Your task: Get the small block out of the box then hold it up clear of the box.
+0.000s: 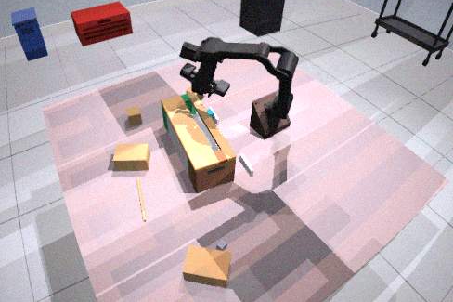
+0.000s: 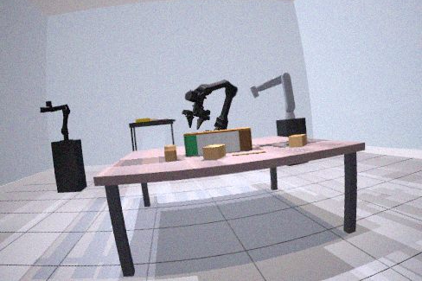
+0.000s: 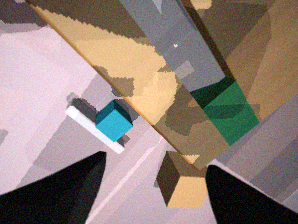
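Observation:
The small cyan block [image 1: 210, 112] [image 3: 114, 123] is outside the box, low by the table, close beside a white strip [image 3: 90, 125]; whether they touch is unclear. The long wooden box [image 1: 180, 129] [image 3: 122, 57] stands upright, with a slot in its top and a green end [image 2: 190, 145] [image 3: 232, 117]. Its clear front [image 2: 222, 142] faces the exterior view. My gripper [image 2: 195, 126] [image 3: 156, 165] is open and empty, above the box's green-end side. In the wrist view the block lies beyond the fingertips, nearer the left finger.
A wooden block [image 3: 187, 190] sits just off the box's green end. Another white strip [image 1: 246, 164] lies beside the box. Wooden blocks [image 1: 134, 115] [image 1: 132, 157] [image 1: 207, 266], a thin stick [image 1: 141, 200] and a small grey cube [image 1: 222, 244] are also on the table.

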Available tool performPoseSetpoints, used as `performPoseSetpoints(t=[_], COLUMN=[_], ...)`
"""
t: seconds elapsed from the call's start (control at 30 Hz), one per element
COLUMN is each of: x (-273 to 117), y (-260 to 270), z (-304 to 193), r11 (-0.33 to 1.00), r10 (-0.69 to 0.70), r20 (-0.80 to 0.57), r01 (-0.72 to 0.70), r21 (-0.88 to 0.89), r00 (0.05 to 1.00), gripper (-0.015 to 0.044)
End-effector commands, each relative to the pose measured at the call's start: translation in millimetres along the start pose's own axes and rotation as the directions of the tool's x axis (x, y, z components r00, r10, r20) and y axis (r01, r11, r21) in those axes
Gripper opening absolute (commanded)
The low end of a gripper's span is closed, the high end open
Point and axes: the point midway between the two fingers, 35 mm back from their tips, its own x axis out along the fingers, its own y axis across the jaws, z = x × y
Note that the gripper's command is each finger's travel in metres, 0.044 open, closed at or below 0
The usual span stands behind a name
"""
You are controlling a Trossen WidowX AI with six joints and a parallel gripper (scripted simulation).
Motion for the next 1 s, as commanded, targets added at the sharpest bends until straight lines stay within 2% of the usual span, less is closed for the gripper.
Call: performPoseSetpoints(t=[0.0,0.23,0.47,0.7,0.97], x=[1.6,1.5,1.3,0.9,0.4], y=[-1.0,-1.2,-1.4,-1.6,-1.8], z=[-12.4,-17.4,-22.2,-26.3,-31.4], r11=[0.603,0.272,-0.096,-0.446,-0.773], r10=[0.01,0.01,0.008,0.004,-0.003], r20=[0.11,0.154,0.199,0.236,0.283], r01=[-0.094,-0.151,-0.197,-0.21,-0.182], r21=[0.792,0.95,0.976,0.87,0.608], r00=[0.994,0.988,0.98,0.972,0.959], gripper=[0.0285,0.0285,0.0285,0.0285,0.0285])
